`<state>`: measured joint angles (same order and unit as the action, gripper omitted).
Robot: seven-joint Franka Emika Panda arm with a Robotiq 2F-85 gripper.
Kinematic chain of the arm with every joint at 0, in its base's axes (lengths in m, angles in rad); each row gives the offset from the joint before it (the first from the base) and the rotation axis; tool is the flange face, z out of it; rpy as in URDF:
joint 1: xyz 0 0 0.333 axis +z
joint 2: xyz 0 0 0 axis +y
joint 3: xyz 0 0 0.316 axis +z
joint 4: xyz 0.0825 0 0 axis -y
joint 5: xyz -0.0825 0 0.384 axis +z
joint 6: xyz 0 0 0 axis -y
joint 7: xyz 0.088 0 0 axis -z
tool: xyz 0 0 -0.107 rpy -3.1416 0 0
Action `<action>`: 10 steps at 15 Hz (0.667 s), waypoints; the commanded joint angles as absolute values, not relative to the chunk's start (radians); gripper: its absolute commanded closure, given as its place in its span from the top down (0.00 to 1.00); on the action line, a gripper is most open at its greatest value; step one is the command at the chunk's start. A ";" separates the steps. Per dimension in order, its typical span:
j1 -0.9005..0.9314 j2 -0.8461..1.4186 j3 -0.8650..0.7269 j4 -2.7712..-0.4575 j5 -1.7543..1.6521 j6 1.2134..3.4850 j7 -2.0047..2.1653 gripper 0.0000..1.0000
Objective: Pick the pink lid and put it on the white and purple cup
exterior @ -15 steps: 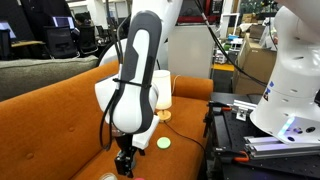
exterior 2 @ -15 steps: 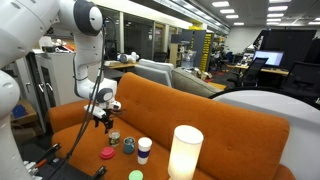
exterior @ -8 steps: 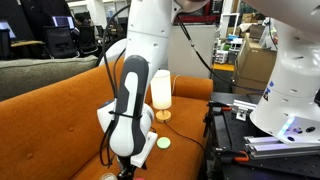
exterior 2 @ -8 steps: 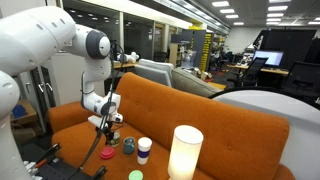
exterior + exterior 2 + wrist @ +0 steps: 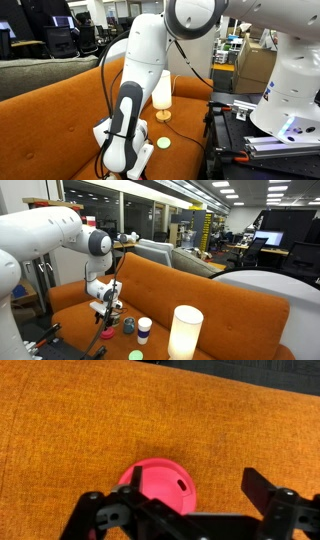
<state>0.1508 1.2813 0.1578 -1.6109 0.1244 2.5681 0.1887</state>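
Observation:
The pink lid (image 5: 158, 487) lies flat on the orange sofa seat, with a small slot in its top. In the wrist view my gripper (image 5: 194, 477) is open just above it; the left finger (image 5: 136, 478) overlaps the lid and the right finger (image 5: 262, 485) stands clear to its right. In an exterior view the gripper (image 5: 105, 321) hangs right over the lid (image 5: 106, 334). The white and purple cup (image 5: 144, 330) stands upright a little further along the seat, apart from the gripper.
A squat grey-teal cup (image 5: 128, 326) stands between the lid and the white cup. A tall white lamp (image 5: 186, 333) and a flat yellow-green disc (image 5: 136, 356) are on the seat; both show in both exterior views (image 5: 161, 90) (image 5: 165, 143). The sofa back (image 5: 190, 285) rises behind.
The arm has lowered, bringing the open gripper down over the pink lid. The lid and cups have not moved.

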 commanded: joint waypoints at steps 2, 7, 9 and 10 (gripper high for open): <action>0.191 1.361 0.118 -1.464 0.112 2.442 0.192 1.00; 0.216 1.403 0.082 -1.377 0.106 2.401 0.208 1.00; 0.219 1.419 0.081 -1.351 0.106 2.385 0.204 1.00; 0.219 1.429 0.082 -1.340 0.107 2.379 0.205 1.00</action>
<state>0.2072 1.3992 0.0920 -1.3924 0.1205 2.4253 0.1914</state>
